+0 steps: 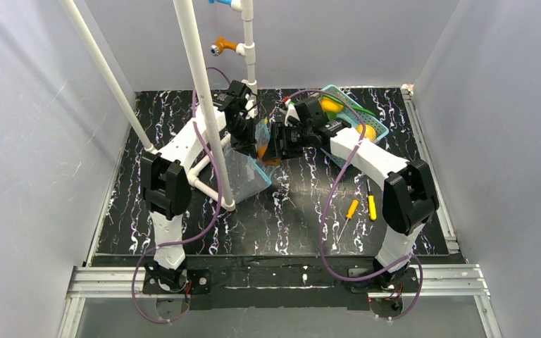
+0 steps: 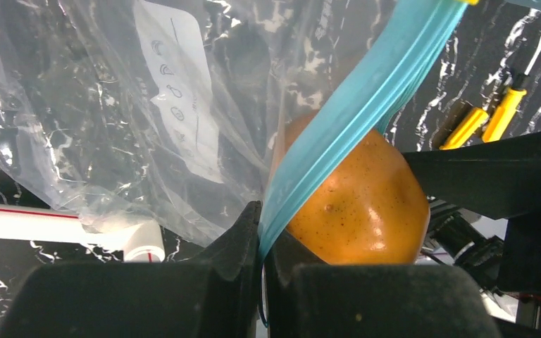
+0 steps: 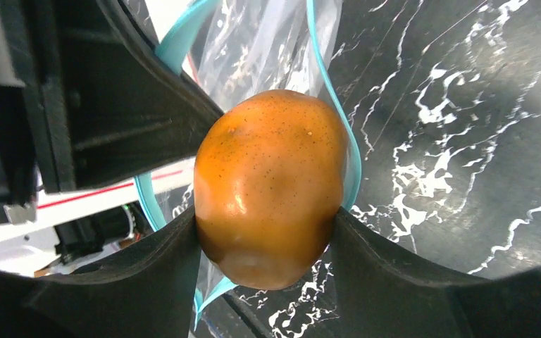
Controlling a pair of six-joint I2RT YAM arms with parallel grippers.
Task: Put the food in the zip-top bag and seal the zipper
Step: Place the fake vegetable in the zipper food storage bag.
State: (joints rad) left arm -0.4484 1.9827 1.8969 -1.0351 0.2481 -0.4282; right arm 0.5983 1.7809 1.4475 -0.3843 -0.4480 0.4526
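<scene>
The clear zip-top bag (image 1: 246, 172) hangs at the table's middle, mouth held up. My left gripper (image 2: 263, 218) is shut on its teal zipper (image 2: 366, 98). My right gripper (image 3: 266, 232) is shut on a brown-orange round fruit (image 3: 271, 183), which sits right at the bag's open mouth, with the zipper strip (image 3: 349, 141) curving round both of its sides. The same fruit (image 2: 366, 204) shows just behind the strip in the left wrist view. More food, a yellow-orange fruit (image 1: 331, 105) among it, lies in the light-blue basket (image 1: 377, 127) at the back right.
Two yellow-handled screwdrivers (image 1: 352, 208) (image 1: 372, 207) lie on the black marbled table near the right arm. White pipes (image 1: 201, 91) (image 1: 109, 77) slant up over the left side, and one pipe end (image 2: 56, 229) lies beside the bag.
</scene>
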